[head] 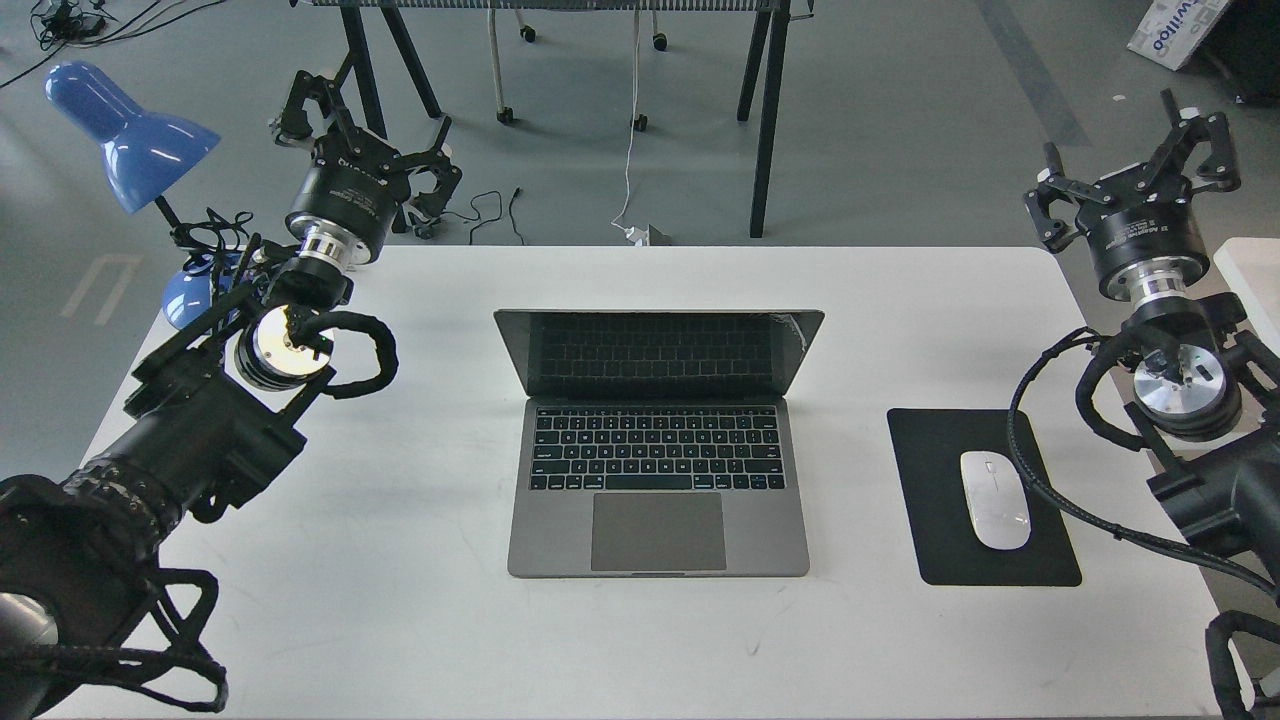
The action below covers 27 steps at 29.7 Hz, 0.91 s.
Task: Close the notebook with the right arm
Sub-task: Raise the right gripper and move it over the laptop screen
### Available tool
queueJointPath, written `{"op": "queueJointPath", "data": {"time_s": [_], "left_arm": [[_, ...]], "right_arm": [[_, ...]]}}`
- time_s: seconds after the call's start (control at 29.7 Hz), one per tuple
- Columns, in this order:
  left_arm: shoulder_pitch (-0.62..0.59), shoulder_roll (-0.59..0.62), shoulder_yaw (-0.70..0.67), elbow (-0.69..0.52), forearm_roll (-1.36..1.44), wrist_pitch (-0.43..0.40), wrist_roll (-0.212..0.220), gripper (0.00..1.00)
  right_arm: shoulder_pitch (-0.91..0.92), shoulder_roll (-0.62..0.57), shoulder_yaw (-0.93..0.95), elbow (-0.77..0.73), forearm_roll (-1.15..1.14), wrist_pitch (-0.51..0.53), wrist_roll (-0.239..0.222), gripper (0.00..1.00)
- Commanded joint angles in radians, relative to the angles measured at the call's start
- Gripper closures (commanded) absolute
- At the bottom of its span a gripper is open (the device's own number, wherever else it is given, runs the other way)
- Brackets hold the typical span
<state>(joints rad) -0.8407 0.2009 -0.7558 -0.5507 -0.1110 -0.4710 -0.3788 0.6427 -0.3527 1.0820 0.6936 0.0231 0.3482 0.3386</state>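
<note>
The notebook (pixel 658 440) sits wide open at the middle of the table (pixel 400 600), lid tipped back, dark screen facing us, keys and trackpad fully bare, so by my reading nothing of the closing is done yet. The whole job is left: reach in, get behind the lid's top edge, fold it down. Right of the notebook lies the mouse pad (pixel 925 500) with a white mouse (pixel 995 499) on it, and further right again, out past the table's edge and well apart from the notebook, the right gripper (pixel 1135 160) is raised, fingers spread, holding nothing. Far left of the notebook the left gripper (pixel 365 140) hangs over the table's back corner, fingers also apart and empty, a blue lamp (pixel 130 130) just beyond it. Hard to make out: the lid's back is hidden from here, a pale smudge or glare sits at the screen's upper right corner, and both arms are cut off by the frame edges.
</note>
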Motion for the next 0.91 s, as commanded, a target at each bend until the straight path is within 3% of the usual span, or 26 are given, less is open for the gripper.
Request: {"op": "queueJointPath", "data": {"time_s": [0.0, 0.34, 0.67, 0.88], "left_arm": [[-0.001, 0.000, 0.000, 0.000, 0.001, -0.001, -0.002, 0.00], [0.000, 0.002, 0.000, 0.003, 0.001, -0.014, 0.000, 0.00], [0.000, 0.002, 0.001, 0.002, 0.001, -0.015, 0.000, 0.00], [0.000, 0.002, 0.001, 0.002, 0.001, -0.015, 0.000, 0.00]], "right_arm": [[0.000, 0.000, -0.008, 0.001, 0.000, -0.001, -0.001, 0.00], [0.106, 0.017, -0.152, -0.002, -0.009, -0.015, -0.003, 0.00], [0.267, 0.173, -0.395, 0.006, -0.020, -0.136, -0.029, 0.00], [0.267, 0.181, -0.500, 0.082, -0.025, -0.135, -0.107, 0.00]]}}
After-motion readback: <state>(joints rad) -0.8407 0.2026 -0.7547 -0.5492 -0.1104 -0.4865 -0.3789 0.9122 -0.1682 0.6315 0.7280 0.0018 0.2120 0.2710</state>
